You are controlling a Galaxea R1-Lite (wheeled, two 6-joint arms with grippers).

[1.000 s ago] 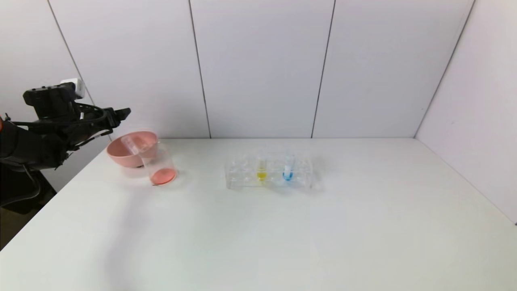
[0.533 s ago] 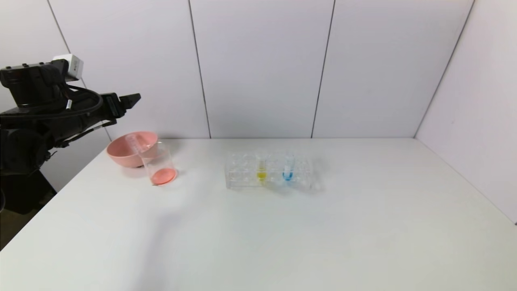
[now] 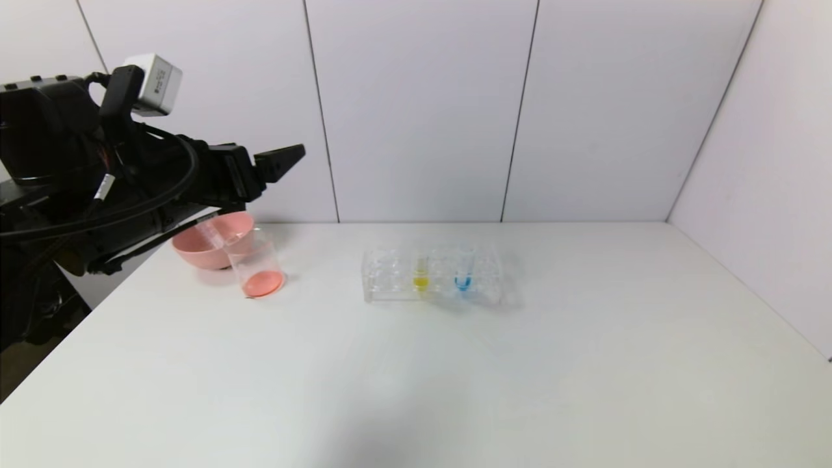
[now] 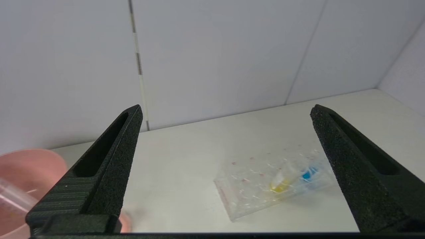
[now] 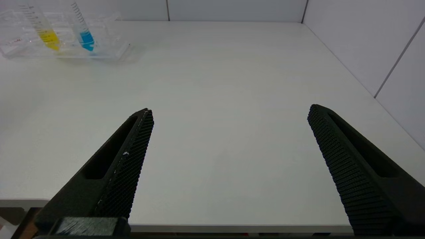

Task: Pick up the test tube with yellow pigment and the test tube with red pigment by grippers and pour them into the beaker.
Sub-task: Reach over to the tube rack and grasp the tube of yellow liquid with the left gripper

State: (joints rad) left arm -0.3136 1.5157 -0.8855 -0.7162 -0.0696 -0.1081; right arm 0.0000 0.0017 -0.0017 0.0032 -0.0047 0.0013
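Note:
The test tube with yellow pigment [image 3: 421, 272] stands upright in a clear rack [image 3: 390, 286] at mid-table. It also shows in the left wrist view [image 4: 280, 186] and the right wrist view [image 5: 47, 33]. The beaker [image 3: 259, 263] stands left of the rack with red liquid in its bottom. A clear tube [image 3: 211, 229] with no red liquid showing leans in the pink bowl [image 3: 195, 250]. My left gripper [image 3: 276, 161] is open and empty, high above the bowl and beaker, and also shows in its own wrist view [image 4: 225, 113]. My right gripper [image 5: 229, 113] is open and empty over the table's near edge.
A tube with blue liquid [image 3: 463, 273] stands in the rack right of the yellow one. The pink bowl touches the back left of the beaker. White walls close the table at the back and right.
My left arm has risen and swung right, from beside the table's left edge to above the bowl and beaker. The tubes, beaker and rack have not moved.

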